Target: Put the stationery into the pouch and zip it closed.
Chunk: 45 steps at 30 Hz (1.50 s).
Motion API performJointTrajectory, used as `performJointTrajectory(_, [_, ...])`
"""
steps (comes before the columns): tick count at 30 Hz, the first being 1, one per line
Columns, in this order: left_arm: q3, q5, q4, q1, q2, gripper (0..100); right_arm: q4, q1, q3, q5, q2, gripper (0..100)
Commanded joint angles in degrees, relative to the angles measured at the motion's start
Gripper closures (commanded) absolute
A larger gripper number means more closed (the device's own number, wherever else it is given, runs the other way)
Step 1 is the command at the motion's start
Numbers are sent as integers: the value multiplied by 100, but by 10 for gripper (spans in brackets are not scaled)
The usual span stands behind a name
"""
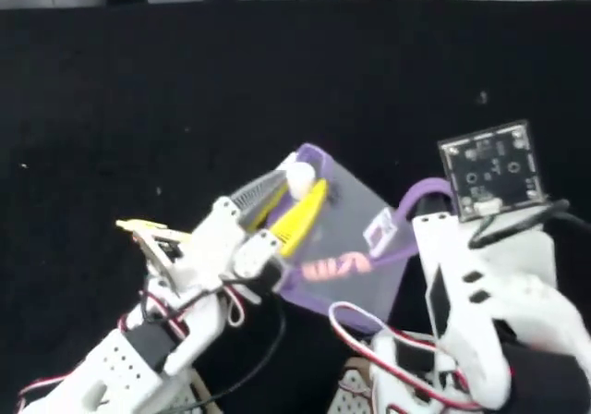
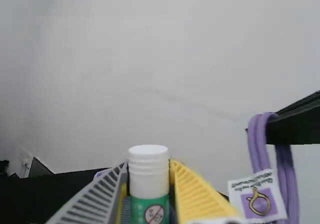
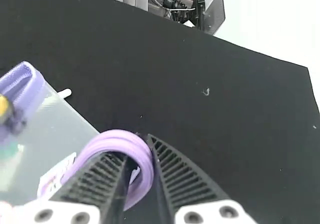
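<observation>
Beside the pouch, on its right side, your right gripper is clamped on its purple strap loop. At the pouch's purple-trimmed mouth, your left gripper pinches a white-capped glue stick, cap at the opening. Beyond the pouch lies the black table.

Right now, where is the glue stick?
The glue stick is clamped in the left gripper, white cap at the pouch's purple-edged corner, mid-table in the high view; the right gripper holds the pouch's strap.
</observation>
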Motion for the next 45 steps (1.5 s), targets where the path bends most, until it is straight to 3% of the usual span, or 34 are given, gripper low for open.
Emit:
performJointTrajectory(1, [13, -308, -35, 374, 97, 970, 114, 53, 22, 62, 180, 987])
performJointTrajectory(8, [-13, -220, -18, 409, 79, 970, 114, 53, 22, 62, 180, 987])
performJointTrajectory(12, [-75, 352, 53, 382, 44, 881, 114, 53, 22, 62, 180, 987])
performJointTrajectory(20, [-1842, 475, 2523, 189, 88, 807, 114, 62, 22, 70, 154, 987])
performJointTrajectory(28, [-2879, 809, 2813, -945, 35, 797, 105, 79, 13, 70, 145, 987])
performJointTrajectory(32, [-3626, 809, 3534, -1314, 35, 796, 70, 79, 22, 70, 145, 987])
performJointTrajectory(35, [-4286, 809, 3938, -2149, 26, 796, -9, 88, 22, 70, 163, 987])
performJointTrajectory(41, [-4954, 844, 4378, -5218, 79, 801, -264, 97, 13, 26, 189, 987])
performJointTrajectory(43, [-4892, 844, 4422, -5815, 88, 802, -404, 97, 22, 9, 198, 987])
performJointTrajectory(45, [-4620, 844, 4404, -5947, 79, 802, -492, 97, -13, -18, 312, 987])
